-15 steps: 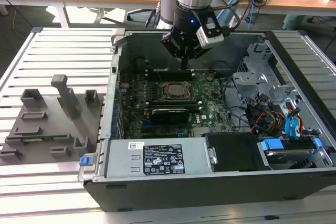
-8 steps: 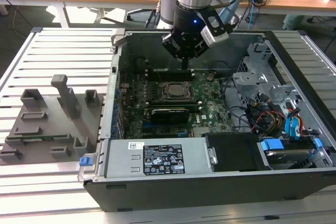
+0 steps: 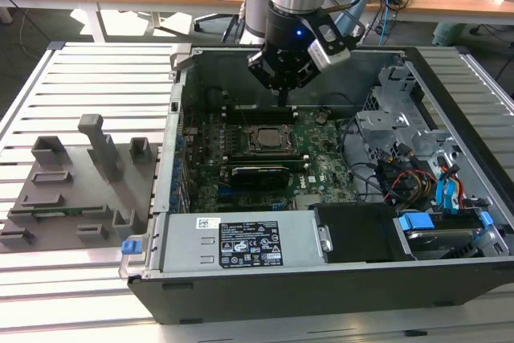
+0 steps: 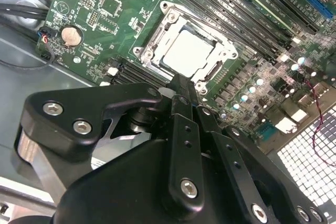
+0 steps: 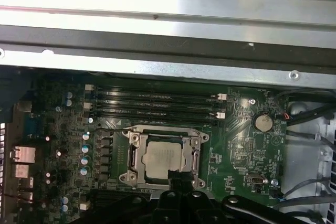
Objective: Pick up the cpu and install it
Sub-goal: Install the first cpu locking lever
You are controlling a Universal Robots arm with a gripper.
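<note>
Silver-grey, the cpu [image 5: 164, 161] lies flat inside the socket frame [image 5: 197, 153] at the middle of the motherboard [image 5: 231, 145], apparently already seated. The gripper [image 4: 185, 88] hovers just above its near edge, fingers pinched together and holding nothing. Placement looks done; what remains, I judge, calls for a careful vertical lift clear.

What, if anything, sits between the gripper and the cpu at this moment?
Nothing visible does. The cpu already lies inside the socket frame on the motherboard, its metal top uncovered. The gripper hangs just off the socket's edge in both wrist views, with only open air between.
</note>
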